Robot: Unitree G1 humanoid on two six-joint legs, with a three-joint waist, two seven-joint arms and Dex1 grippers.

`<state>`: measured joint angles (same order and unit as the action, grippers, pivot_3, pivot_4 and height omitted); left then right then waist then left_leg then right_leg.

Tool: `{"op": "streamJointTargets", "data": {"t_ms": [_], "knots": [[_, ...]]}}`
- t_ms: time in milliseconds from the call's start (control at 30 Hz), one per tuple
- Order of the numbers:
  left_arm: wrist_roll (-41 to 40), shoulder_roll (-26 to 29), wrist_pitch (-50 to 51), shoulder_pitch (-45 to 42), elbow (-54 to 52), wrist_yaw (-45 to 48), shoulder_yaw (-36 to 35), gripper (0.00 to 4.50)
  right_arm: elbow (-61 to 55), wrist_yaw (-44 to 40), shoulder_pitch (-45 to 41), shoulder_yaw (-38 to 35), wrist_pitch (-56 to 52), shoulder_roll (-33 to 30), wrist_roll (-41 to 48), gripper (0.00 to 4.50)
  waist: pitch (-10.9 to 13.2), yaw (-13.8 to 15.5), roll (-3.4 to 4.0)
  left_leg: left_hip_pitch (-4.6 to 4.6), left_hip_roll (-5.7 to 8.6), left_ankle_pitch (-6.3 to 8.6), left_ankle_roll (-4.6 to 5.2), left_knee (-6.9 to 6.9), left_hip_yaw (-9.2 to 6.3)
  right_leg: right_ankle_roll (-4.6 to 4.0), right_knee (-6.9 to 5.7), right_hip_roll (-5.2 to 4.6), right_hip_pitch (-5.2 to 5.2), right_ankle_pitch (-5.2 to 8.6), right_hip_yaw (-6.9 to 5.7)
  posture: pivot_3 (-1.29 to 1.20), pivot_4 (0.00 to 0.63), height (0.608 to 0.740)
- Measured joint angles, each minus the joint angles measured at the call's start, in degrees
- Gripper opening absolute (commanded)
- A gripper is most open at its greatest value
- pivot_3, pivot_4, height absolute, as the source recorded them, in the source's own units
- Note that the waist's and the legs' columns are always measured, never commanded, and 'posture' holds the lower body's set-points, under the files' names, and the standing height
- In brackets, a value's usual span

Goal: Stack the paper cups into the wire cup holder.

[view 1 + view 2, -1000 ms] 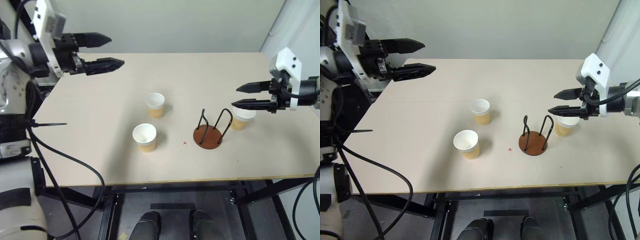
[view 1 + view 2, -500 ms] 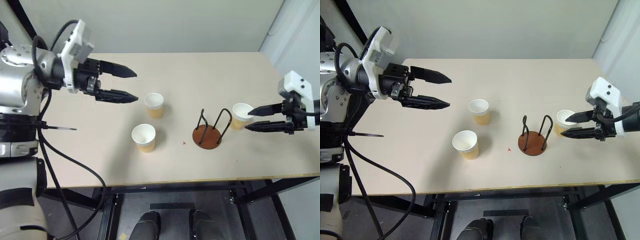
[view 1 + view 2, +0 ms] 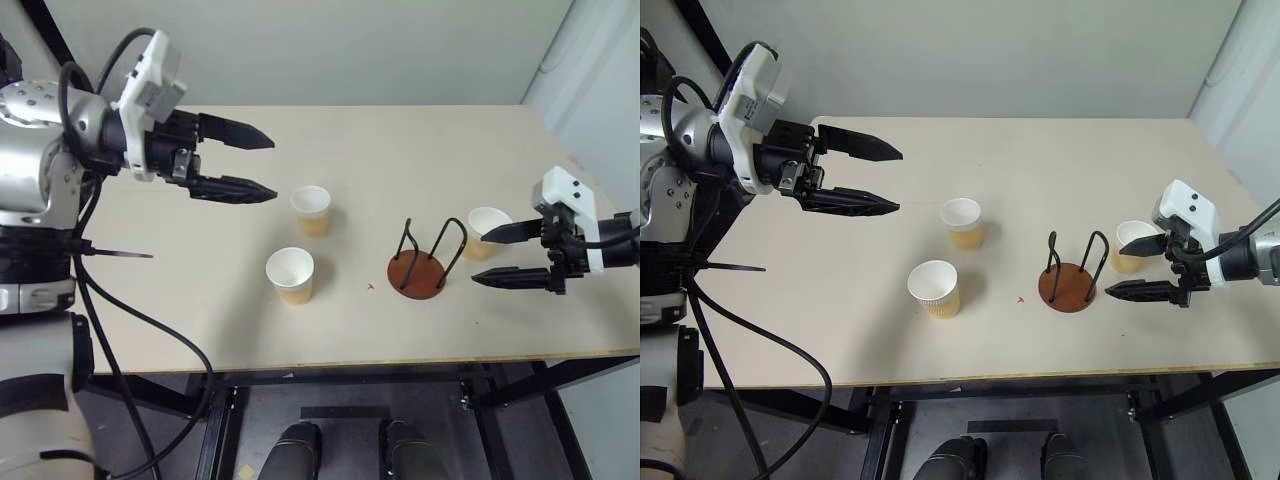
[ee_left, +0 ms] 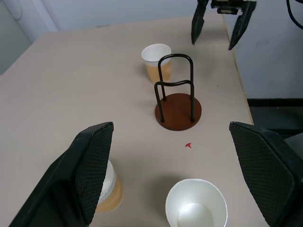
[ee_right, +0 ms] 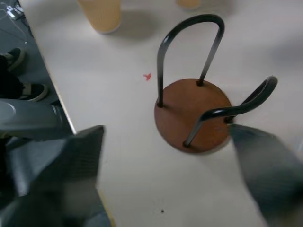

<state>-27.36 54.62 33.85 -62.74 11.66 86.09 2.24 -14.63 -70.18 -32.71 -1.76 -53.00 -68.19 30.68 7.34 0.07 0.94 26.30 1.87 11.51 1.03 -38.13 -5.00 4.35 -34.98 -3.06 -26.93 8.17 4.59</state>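
We held our left arm raised at the left side, its wrist bent so that the left gripper [image 3: 258,166] pointed toward the right and slightly downward, its two black fingers [image 3: 236,131] spread wide with nothing between them. Our right arm reached in from the right, lower, and the right gripper [image 3: 489,256] pointed leftward, its fingers [image 3: 510,277] parted wide and empty

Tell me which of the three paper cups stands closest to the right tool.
The cup just beyond the wire holder, on the right tool's side. The other two cups stand left of the holder, nearer the left tool.
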Motion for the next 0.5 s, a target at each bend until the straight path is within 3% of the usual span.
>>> {"op": "streamJointTargets", "data": {"t_ms": [233, 500], "knots": [[0.0, 0.7, -0.2, 0.0, -0.5, -0.2, -0.5, 4.22, 1.2, 1.5, 1.9, 1.0, 0.9, 1.2, -1.0, 4.47, 0.0, 0.0, 0.0, 0.0, 0.0, 0.01, 0.01, -0.01, -0.01, 0.0, 0.01, 0.0, 0.01, 0.0, -0.01, 0.0, 0.15, 0.74], [-0.1, 1.3, 0.4, 0.0, -1.6, -0.3, -0.6, 4.22, 3.5, 4.7, 2.1, 4.1, 1.3, 6.9, -2.9, 4.47, 0.0, -0.1, -0.01, -0.04, -0.01, -0.01, 0.03, -0.04, 0.0, 0.06, -0.01, 0.0, 0.04, -0.06, 0.0, 0.0, 0.15, 0.74]]}}
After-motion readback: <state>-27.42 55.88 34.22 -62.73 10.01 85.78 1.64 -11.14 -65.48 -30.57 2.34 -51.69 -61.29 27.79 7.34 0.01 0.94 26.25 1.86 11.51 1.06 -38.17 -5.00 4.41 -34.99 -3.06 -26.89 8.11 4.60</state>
